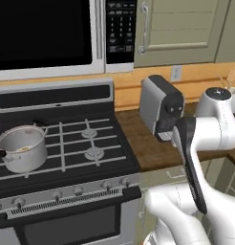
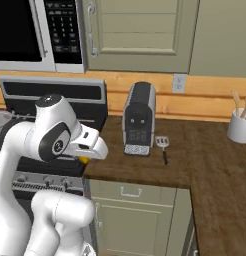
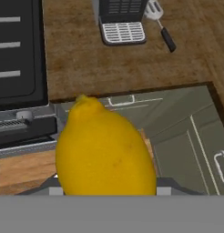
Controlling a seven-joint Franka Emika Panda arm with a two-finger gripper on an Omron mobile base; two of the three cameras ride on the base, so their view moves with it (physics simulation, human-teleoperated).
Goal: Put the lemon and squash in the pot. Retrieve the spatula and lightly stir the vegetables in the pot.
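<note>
**Lemon in the grip, pot waiting on the stove, spatula untouched**

Starting at the left, the pot stands on the stove over the front left burner, near the stove's left edge, its black handle toward the left. Something pale yellow shows inside it; this may be the squash already dropped in, but it is too small to say for certain. If so, one of the two vegetables is done.

Moving right, the lemon sits large at the bottom of the hand view, right between the jaws of the gripper, whose fingertips show on either side of the fruit. A sliver of yellow also peeks out under the hand in the right base view. Judging by that, the jaws are clasped around the lemon and it is carried off the counter, out in front of the cabinet fronts and just right of the stove's front right corner. It is well apart from the pot, so the carry across the stove and the drop are yet to come.

Further right, the spatula lies flat on the wooden counter, just beside the right flank of the coffee machine, head toward the wall and handle toward the front edge. Fetching it and stirring remain entirely undone.
</note>
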